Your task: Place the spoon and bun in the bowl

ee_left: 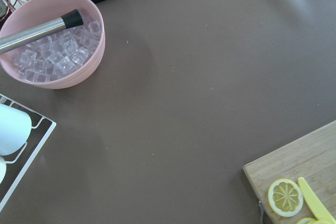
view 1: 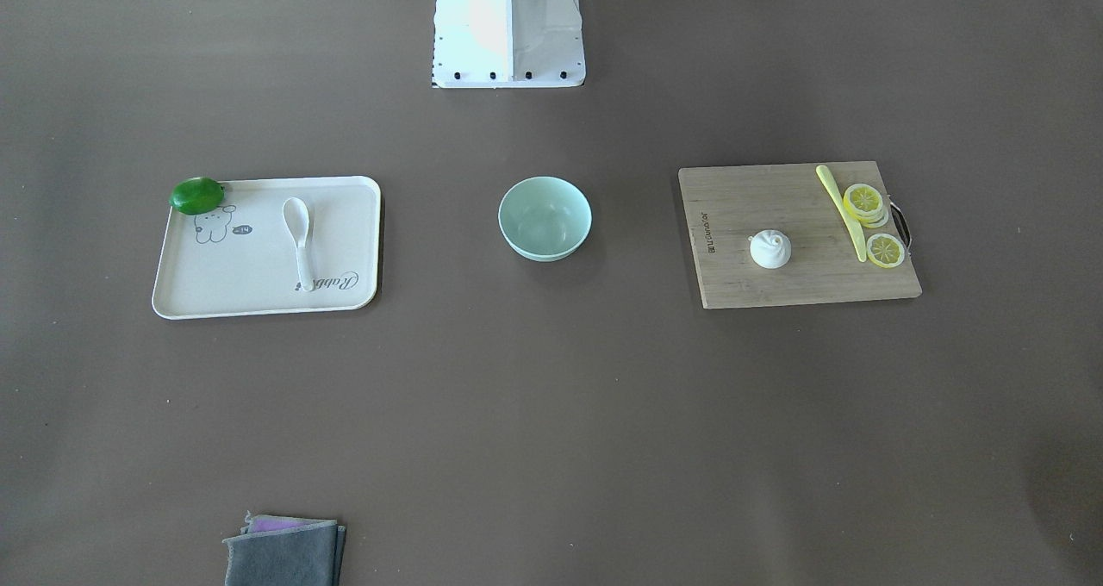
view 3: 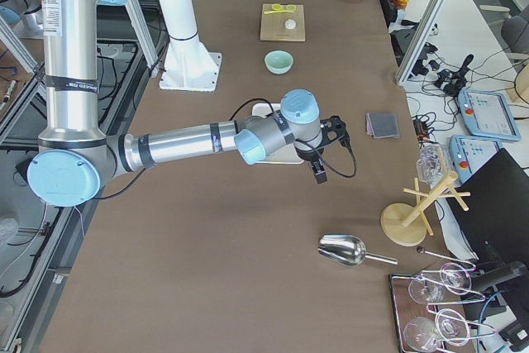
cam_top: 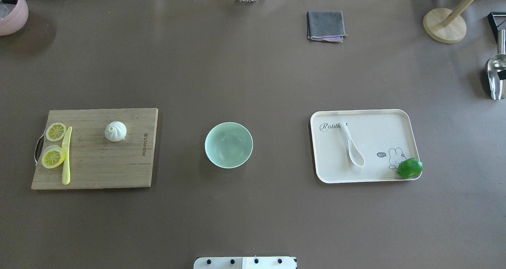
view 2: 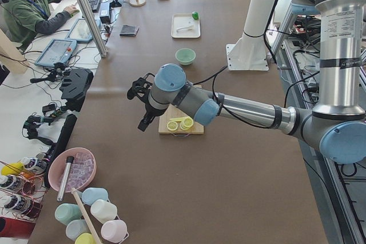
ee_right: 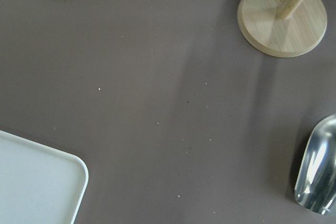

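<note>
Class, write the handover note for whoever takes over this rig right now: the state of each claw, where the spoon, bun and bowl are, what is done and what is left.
Left claw: in the air beside the cutting board, holding nothing; only a side view shows it, so open or shut cannot be told.
Right claw: in the air past the tray, holding nothing; likewise cannot be told.
Spoon: lying on the tray.
Bun: upright on the cutting board.
Bowl: between them, empty.
Done: nothing.
Left: put the spoon and the bun into the bowl.
</note>
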`<state>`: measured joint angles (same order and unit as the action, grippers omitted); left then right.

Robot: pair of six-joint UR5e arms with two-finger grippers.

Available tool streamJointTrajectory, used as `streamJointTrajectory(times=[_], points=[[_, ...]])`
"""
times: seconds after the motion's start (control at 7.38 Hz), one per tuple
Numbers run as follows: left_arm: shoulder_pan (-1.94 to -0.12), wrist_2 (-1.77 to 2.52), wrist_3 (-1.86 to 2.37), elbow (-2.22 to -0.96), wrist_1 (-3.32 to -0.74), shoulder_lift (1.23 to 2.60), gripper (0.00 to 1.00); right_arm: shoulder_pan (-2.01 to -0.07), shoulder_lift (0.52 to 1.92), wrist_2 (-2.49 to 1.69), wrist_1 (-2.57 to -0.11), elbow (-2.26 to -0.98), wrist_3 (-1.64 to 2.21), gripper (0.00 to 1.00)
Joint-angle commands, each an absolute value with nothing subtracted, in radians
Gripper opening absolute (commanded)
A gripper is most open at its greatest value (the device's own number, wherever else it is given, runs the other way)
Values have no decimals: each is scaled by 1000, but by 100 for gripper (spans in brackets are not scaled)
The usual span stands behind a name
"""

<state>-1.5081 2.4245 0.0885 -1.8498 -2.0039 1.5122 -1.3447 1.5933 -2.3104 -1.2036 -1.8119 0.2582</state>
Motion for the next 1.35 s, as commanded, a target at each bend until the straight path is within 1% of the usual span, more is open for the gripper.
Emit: streamJointTrajectory(times=[0.0,0.14,0.27,0.41,0.54,0.81,0.95,1.22], points=[[-1342,2416,335,-1850,-2136,1540,97,-1148,1559,-2171,-1200,-1873,534,100],[-1263,2369,398,-1865,-2140,1549,97,-1029,1552,-2072,-1200,-1911,674,100],[-1221,2335,432,-1881,-2140,1557,97,-911,1530,-1968,-1200,-1920,786,100],[-1218,2333,439,-1881,-2141,1563,97,-797,1504,-1862,-1200,-1914,860,100],[-1218,2333,437,-1879,-2141,1563,97,-708,1462,-1786,-1201,-1896,865,99],[-1218,2333,436,-1881,-2151,1565,97,-615,1392,-1743,-1200,-1835,864,98],[-1218,2333,436,-1878,-2158,1565,97,-598,1387,-1740,-1198,-1824,861,94],[-1218,2333,434,-1878,-2158,1565,97,-578,1387,-1735,-1198,-1804,854,81]])
